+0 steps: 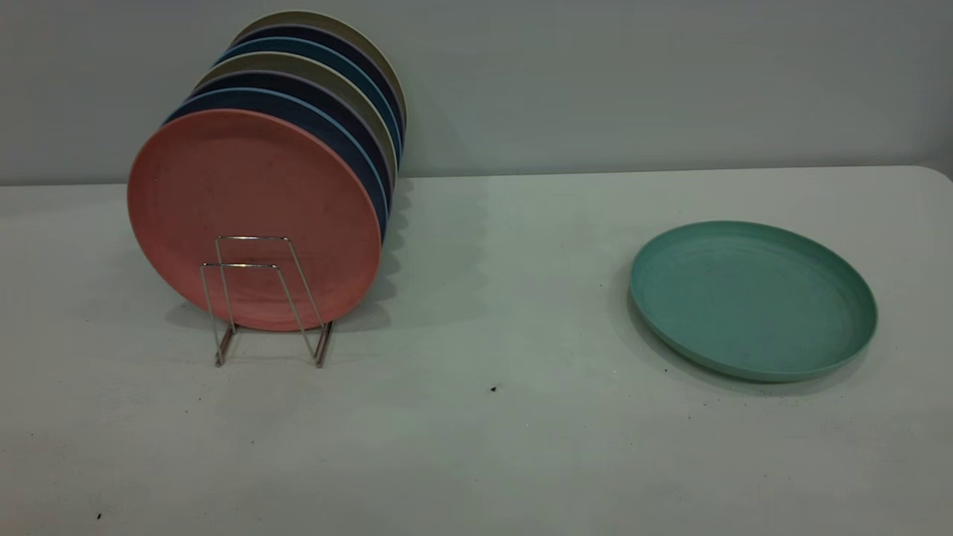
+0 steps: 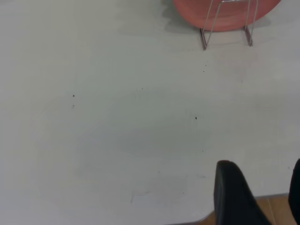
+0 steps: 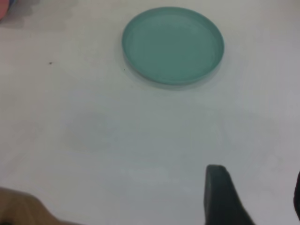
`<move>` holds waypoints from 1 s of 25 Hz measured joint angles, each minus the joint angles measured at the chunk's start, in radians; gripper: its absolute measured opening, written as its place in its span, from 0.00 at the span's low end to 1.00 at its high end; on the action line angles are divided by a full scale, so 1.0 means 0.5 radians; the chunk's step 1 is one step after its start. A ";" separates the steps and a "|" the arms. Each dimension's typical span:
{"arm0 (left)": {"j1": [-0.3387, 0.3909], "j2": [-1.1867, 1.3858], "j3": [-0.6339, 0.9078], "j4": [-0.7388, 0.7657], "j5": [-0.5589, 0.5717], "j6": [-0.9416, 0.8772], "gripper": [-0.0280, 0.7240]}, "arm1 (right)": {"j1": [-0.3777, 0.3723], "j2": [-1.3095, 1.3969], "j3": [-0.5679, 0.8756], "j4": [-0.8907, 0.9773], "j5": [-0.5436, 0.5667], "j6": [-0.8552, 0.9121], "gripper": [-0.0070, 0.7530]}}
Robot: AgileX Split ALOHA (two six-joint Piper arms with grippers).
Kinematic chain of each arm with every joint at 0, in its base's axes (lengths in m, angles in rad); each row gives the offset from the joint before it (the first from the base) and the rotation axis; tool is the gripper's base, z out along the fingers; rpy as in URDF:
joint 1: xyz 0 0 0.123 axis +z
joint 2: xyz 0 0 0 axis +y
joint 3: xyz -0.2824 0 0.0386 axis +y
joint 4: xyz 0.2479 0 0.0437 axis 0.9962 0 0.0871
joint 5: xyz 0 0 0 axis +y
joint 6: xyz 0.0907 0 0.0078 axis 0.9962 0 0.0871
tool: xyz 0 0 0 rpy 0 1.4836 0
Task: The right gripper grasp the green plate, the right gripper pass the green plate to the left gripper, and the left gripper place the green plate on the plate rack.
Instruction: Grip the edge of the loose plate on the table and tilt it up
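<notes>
Tabletop (image 1: 476, 447), pale grey-white and matte, spans the whole scene and carries everything. On its left side stands the thin shiny silver wire plate rack (image 1: 264, 298), already filled with a row of upright round plates: a salmon-pink plate (image 1: 253, 208) at the front, dark blue plates (image 1: 350, 149) and olive ones behind it, with two bare wire loops in front of the pink one. On the right side, well apart from the rack, the round matte teal-green plastic plate (image 1: 752, 298) lies flat, rim up, touched by nothing.

Neither arm shows in the exterior view. The right end effector (image 3: 255, 197), seen only from its own wrist, hangs over bare tabletop well short of the green plate, its dark fingers spread apart and holding nothing. The left end effector (image 2: 260, 194) sits near the tabletop's edge, far from the rack, likewise parted and empty.

Grasping has not begun. A flat plate offers only its low raised rim, so the right end effector should probably come in low at the near edge, one finger over and one under the rim, leaving the opposite edge free for the handover
</notes>
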 joint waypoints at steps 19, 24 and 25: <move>0.000 0.045 -0.058 -0.010 -0.085 -0.092 0.47 | 0.000 0.268 -0.033 0.044 -0.047 0.018 0.53; 0.000 0.463 -0.304 -0.004 -0.393 -0.097 0.47 | 0.000 0.787 -0.213 0.044 -0.267 -0.013 0.59; 0.000 0.589 -0.360 -0.004 -0.446 -0.088 0.47 | 0.000 0.898 -0.256 0.044 -0.325 -0.027 0.61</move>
